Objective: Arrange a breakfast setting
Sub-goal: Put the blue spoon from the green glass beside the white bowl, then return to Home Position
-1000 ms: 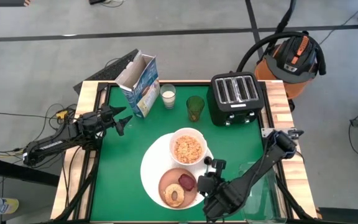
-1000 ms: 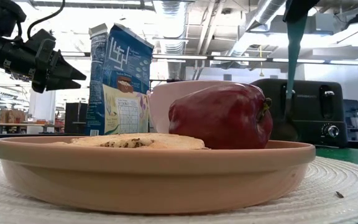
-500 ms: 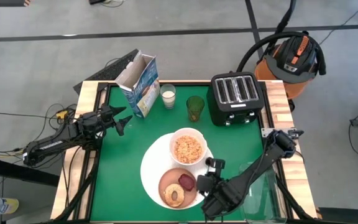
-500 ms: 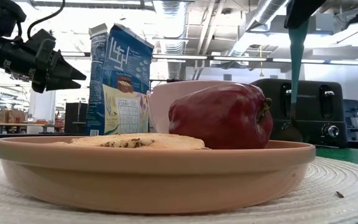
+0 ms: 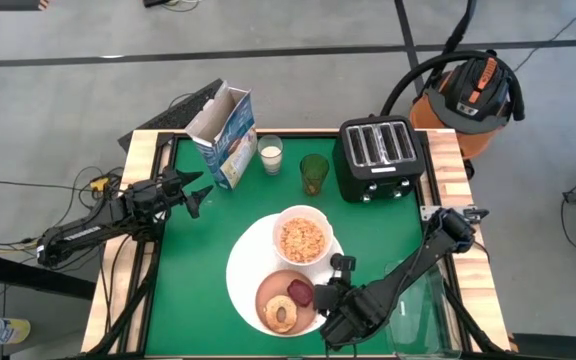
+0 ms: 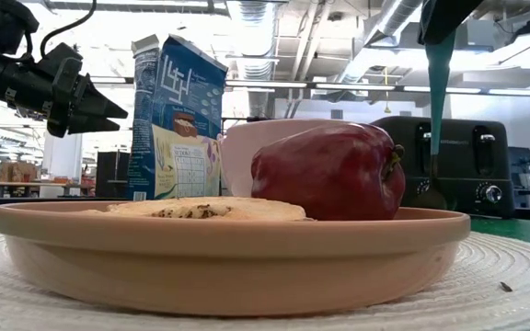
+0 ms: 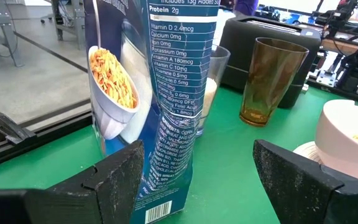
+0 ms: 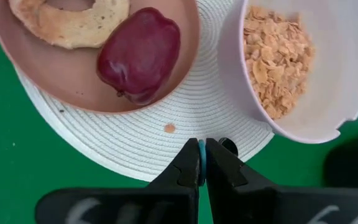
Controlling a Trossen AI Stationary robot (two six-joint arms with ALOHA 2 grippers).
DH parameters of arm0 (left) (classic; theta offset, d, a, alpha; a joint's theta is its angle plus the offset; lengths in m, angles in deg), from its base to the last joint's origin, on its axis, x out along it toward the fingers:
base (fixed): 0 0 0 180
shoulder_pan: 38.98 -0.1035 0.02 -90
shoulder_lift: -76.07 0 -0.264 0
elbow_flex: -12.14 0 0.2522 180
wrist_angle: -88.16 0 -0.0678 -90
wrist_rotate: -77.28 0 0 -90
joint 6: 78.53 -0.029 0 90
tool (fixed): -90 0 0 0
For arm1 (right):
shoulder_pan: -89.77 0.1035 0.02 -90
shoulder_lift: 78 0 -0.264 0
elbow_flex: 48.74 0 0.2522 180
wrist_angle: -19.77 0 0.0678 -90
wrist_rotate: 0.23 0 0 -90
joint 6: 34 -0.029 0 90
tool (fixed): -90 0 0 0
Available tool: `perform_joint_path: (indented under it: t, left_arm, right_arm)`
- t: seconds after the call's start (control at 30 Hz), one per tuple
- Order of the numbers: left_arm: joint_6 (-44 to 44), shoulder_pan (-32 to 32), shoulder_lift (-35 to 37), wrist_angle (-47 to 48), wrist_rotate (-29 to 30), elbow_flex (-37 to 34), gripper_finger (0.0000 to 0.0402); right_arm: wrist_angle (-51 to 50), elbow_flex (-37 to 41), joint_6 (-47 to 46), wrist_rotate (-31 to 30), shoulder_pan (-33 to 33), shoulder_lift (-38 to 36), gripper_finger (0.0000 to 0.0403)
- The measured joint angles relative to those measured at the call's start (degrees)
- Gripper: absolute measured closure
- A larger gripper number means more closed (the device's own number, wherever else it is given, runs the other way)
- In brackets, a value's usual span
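Note:
A large white plate [image 5: 240, 268] lies at the table's near middle. On it stand a white bowl [image 5: 302, 238] of cereal and a salmon-pink plate [image 5: 268, 300] with a bagel [image 5: 281, 313] and a dark-red item [image 5: 301, 292]. The blue cereal box [image 5: 226, 135] stands at the far left. My left gripper [image 5: 200, 195] is open and empty, level, just short of the box [image 7: 160, 93]. My right gripper [image 5: 336, 285] hangs over the white plate's right rim [image 8: 185, 140], shut on a teal-handled spoon [image 6: 435, 92]. My right gripper pinches the spoon's teal handle [image 8: 201, 163] between its two fingers, near the handle's upper end. The fingers come from above, pointing down. The spoon hangs upright below them, its bowl end [image 6: 428, 191] down beside the white plate's right rim.
A glass of milk [image 5: 270, 153] and an amber cup [image 5: 314, 173] stand right of the box. A black four-slot toaster [image 5: 378, 158] stands at the far right. A clear plastic tray [image 5: 423, 300] lies at the near right, under my right arm.
My right gripper has hardly moved, with the spoon still hanging upright below it.

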Motion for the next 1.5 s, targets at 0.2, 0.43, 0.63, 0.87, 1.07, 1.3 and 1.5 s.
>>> perform_joint_path:
  t: [0.2,0.43,0.63,0.87,1.07,1.3,1.5]
  left_arm:
    - [0.0,0.0,0.0,0.0,0.0,0.0,0.0113]
    - [0.0,0.0,0.0,0.0,0.0,0.0,0.0113]
    - [0.0,0.0,0.0,0.0,0.0,0.0,0.0113]
    - [0.0,0.0,0.0,0.0,0.0,0.0,0.0113]
    - [0.0,0.0,0.0,0.0,0.0,0.0,0.0113]
    - [0.0,0.0,0.0,0.0,0.0,0.0,0.0113]
    - [0.0,0.0,0.0,0.0,0.0,0.0,0.0113]
  right_arm:
    - [0.2,0.0,0.2,1.5,0.1,0.0,0.0369]
    - [0.7,0.0,0.0,3.9,0.1,0.0,0.0324]
    - [0.4,0.0,0.0,3.7,0.1,0.0,0.0293]
    - [0.3,0.0,0.2,4.6,0.1,0.0,0.0289]
    - [0.2,0.0,-1.5,5.2,0.2,0.0,0.0289]
    - [-2.8,0.0,-13.9,8.9,0.1,0.0,0.0289]
    - [-5.3,-1.0,-26.2,9.0,0.1,-2.9,0.0289]
